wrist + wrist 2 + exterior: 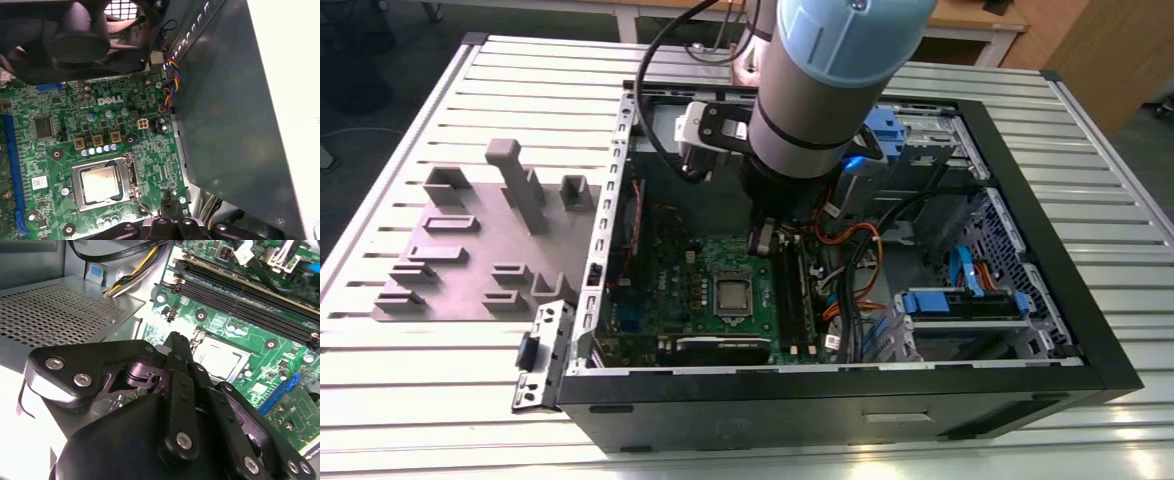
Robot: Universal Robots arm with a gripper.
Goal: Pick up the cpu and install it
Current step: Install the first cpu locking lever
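The cpu (734, 292) is a flat silvery square lying in its socket on the green motherboard (670, 290), inside the open computer case. It has a metal frame around it in both wrist views, cpu (101, 182) and cpu (218, 360). My gripper (767, 243) hangs inside the case, a little above the board and just beside the socket on the exterior view's right. Its black fingers (176, 342) are shut together with nothing between them, and their tip (170, 217) points at the board next to the socket.
Long black memory slots (797, 290) run beside the socket. Orange and black cables (854, 250) and blue drive carriers (961, 300) crowd the exterior view's right. A black fan (80, 35) overhangs the board. A grey fixture plate (480, 250) lies on the slatted table.
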